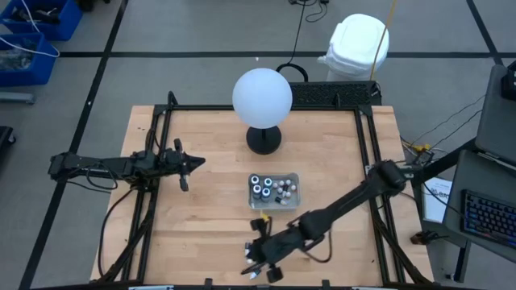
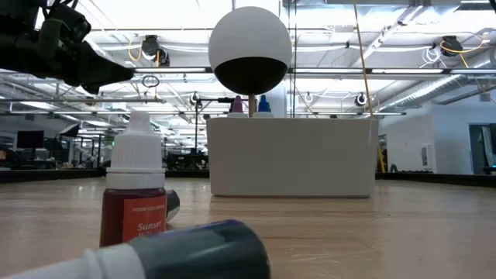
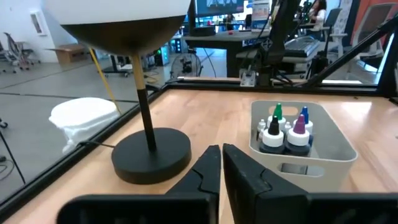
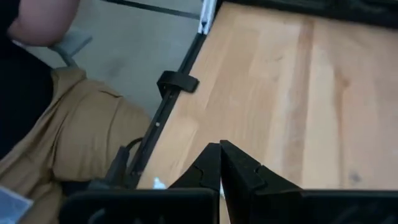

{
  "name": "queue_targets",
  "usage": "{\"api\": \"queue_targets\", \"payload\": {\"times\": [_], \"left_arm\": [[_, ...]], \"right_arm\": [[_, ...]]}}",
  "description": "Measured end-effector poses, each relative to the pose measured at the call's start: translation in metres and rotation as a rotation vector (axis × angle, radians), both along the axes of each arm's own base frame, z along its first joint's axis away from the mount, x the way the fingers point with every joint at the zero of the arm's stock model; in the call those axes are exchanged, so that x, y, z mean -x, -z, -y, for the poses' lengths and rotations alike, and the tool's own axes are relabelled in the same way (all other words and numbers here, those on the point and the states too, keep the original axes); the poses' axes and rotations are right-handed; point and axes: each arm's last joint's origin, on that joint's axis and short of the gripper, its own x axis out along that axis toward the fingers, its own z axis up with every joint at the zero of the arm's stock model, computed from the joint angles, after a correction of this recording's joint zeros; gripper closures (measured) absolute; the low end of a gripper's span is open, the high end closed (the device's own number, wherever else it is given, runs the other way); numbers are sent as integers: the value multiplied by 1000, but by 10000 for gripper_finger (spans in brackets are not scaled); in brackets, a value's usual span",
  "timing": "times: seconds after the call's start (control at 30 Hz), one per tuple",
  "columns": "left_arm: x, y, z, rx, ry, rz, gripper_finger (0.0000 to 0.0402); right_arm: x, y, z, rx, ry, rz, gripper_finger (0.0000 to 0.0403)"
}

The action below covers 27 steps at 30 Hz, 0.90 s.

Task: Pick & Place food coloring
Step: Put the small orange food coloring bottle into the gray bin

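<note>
Nearest the low camera: one food coloring bottle lying on its side, dark grey body, white tip pointing off the frame's left edge; just behind it a red bottle standing upright, white dropper cap, orange label reading "Sunset"

Farther back on the wooden table: pale rectangular tray near table centre, holding the rest of the food coloring bottles upright, four larger dark ones with white and teal tops on one side, small white-topped ones beside them; coloured caps, green, blue, purple, seen from the left wrist

Behind the tray, white globe lamp on a black round base

Left gripper over the left part of the table, well apart from the tray, pointed toward it; fingers together, only a hairline gap between them, nothing held

Right gripper at the near table edge, in front of the tray, close by where the loose bottles sit; fingers pressed together, empty, bare wood beyond them

Beyond that edge, a person in tan trousers
</note>
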Motion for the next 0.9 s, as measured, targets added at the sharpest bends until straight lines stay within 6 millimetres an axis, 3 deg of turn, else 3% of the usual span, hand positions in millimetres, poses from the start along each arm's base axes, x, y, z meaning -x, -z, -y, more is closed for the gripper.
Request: {"api": "queue_targets", "payload": {"times": [0.2, 0.37, 0.67, 0.9], "left_arm": [[0, 1, 0, 25, 11, -3, 361], [0, 3, 1, 26, 28, -22, 366], [0, 3, 1, 26, 29, -28, 366], [0, 4, 1, 26, 30, -38, 366]], "right_arm": [[-19, 30, -3, -61, 79, -72, 402], [-21, 50, -7, -96, 23, -151, 376], [-20, 54, -13, -5, -51, -113, 285], [-16, 68, -9, 98, -31, -83, 251]]}}
